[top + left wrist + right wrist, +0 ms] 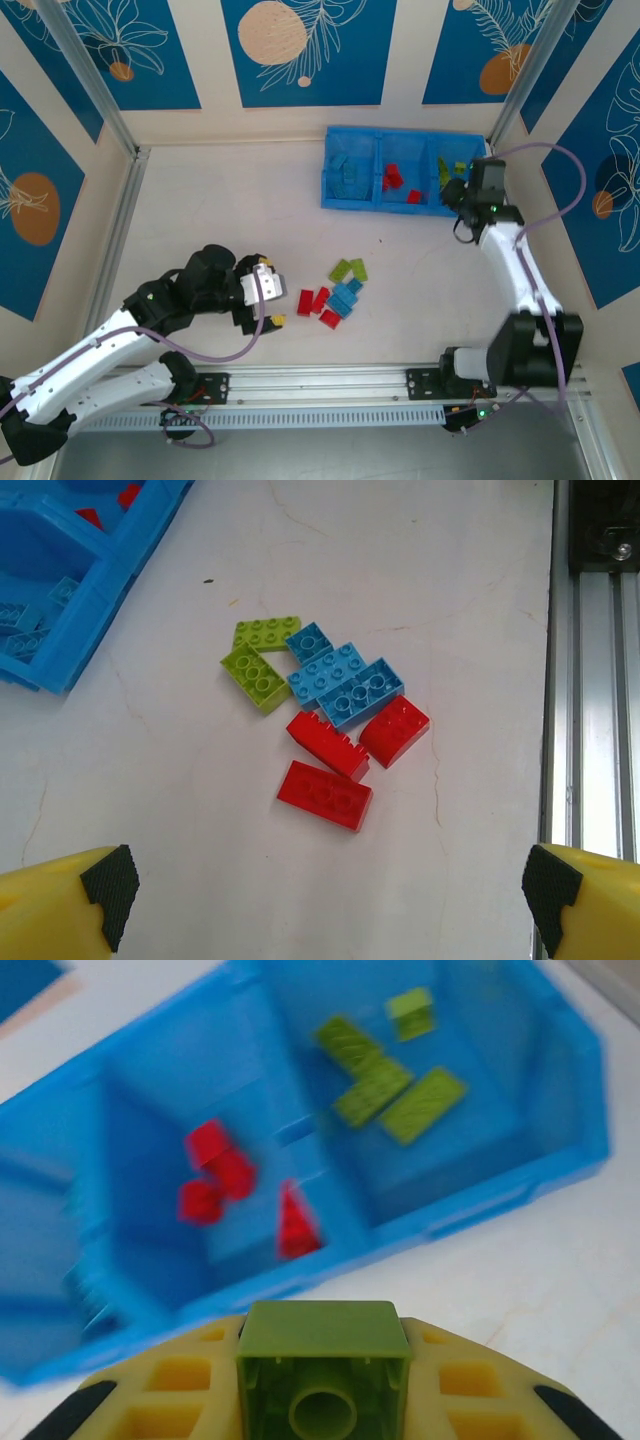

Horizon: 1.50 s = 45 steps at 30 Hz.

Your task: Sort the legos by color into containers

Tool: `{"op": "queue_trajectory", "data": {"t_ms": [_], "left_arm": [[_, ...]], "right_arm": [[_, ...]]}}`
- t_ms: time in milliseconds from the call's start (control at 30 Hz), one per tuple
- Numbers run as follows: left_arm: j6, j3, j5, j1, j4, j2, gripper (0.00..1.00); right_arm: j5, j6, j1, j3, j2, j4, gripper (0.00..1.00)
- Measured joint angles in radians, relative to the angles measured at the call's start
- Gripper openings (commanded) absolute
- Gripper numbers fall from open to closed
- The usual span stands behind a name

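Blue tray (360,206) as the anchor here, parked toward the back of the white table (220,200), a bit skewed. Around it: patterned wall panels (300,50) right behind the tray, metal frame posts (110,110) off beyond either end, and a silver rail (320,385) well to the near side of the tray, down by the arm bases. Bare tabletop from the tray's front wall out to the loose pile (335,290), so loads of room on that side. Way tighter behind the tray and past its right end, with the walls close by. Inside the tray, going by the top view: light blue bricks (350,178) in the left compartment, red ones (395,180) in the middle, lime green ones (452,170) on the right. Loose pile well out in front of the tray's left end: two green, three light blue, three red, all bunched up and mostly touching. Over at the tray's front right corner, right gripper (462,192) clamped tight on a lime green brick (323,1360), hollow underside facing the wrist camera, green compartment just ahead of it. Much farther from the tray, beyond the pile on the near-left side, left gripper (330,905) with fingertips (110,885) spread wide apart, pile straight ahead of them but not touching.
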Motion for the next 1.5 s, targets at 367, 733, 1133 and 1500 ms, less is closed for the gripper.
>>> {"op": "queue_trajectory", "data": {"t_ms": [367, 733, 1133, 1500], "left_arm": [[0.000, -0.008, -0.023, 0.013, 0.003, 0.000, 1.00], [-0.047, -0.011, -0.050, 0.031, 0.016, 0.042, 1.00], [-0.653, 0.162, -0.159, 0.041, -0.014, 0.304, 0.87], [-1.152, 0.125, -0.177, 0.026, 0.116, 0.610, 0.67]], "right_arm": [[-0.075, 0.029, -0.101, 0.597, 0.631, -0.198, 0.69], [-0.203, 0.070, -0.077, 0.222, 0.151, -0.194, 0.71], [-0.414, -0.006, 0.459, -0.046, -0.315, -0.345, 0.69], [-0.378, 0.086, 0.681, -0.167, -0.321, -0.430, 0.68]]}}
